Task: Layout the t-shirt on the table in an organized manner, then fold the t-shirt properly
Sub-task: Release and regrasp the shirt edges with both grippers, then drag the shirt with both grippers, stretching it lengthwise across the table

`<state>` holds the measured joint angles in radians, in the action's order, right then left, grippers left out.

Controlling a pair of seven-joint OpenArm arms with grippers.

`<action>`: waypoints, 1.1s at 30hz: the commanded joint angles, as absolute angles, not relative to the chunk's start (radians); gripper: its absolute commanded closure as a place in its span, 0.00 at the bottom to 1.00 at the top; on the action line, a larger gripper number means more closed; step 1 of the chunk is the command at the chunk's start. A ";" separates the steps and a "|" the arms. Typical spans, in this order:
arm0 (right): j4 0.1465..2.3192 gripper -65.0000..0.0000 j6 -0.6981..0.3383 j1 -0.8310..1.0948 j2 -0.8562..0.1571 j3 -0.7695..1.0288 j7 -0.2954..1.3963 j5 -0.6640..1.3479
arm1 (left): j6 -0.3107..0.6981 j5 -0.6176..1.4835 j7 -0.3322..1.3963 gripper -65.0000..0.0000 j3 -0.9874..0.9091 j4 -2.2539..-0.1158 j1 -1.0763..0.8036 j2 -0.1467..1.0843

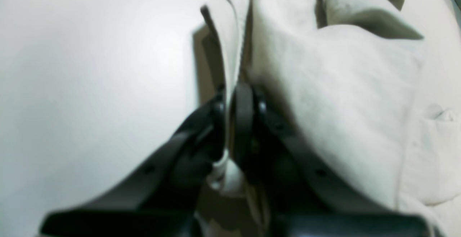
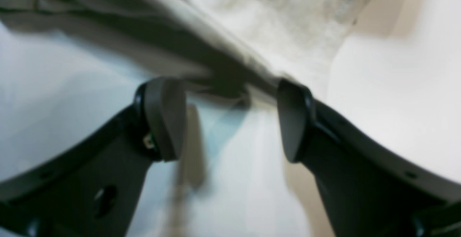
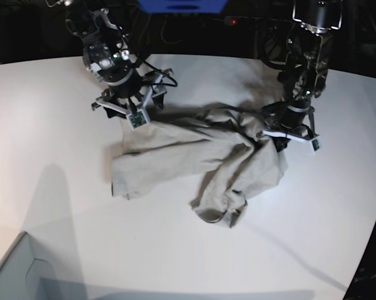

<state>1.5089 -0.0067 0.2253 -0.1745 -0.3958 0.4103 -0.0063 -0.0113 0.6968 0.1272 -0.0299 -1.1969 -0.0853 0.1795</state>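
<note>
Early layout stage, shirt not yet spread. The light grey-beige soft cotton t-shirt (image 3: 200, 159) lies crumpled near the middle of the large smooth white bench (image 3: 50, 125), drawn into a rough band between the two arms, with one end bunched low at the near side and a darker ribbed edge showing there. No sleeve, hem or collar lies flat, and no fold has been made; by the look of it, the whole of the spreading and all of the folding are left to do. The left gripper (image 1: 239, 111), seen at the right of the base view, has its dark rounded pads pressed together on a thin fold of the shirt's edge, the cloth rising from the pinch in a stiff ridge and draping away in broad soft folds. The right gripper (image 2: 230, 121), at the left of the base view, stands with its dark oval pads well apart, holding nothing; a hemmed border of the shirt runs just beyond the tips, lifted clear of the bench and casting a shadow beneath. The fabric reads as matte, finely napped and limp, creasing readily; the bench surface is glossy, hard and plain, throwing back soft glare. A pale grey box corner (image 3: 12, 269) sits at the near left edge, well apart from the shirt.
</note>
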 commanded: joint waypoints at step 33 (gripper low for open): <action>1.946 1.00 0.105 0.166 -0.268 -0.257 0.372 -0.002 | -0.002 0.697 0.107 1.00 -0.242 -1.535 -0.271 0.280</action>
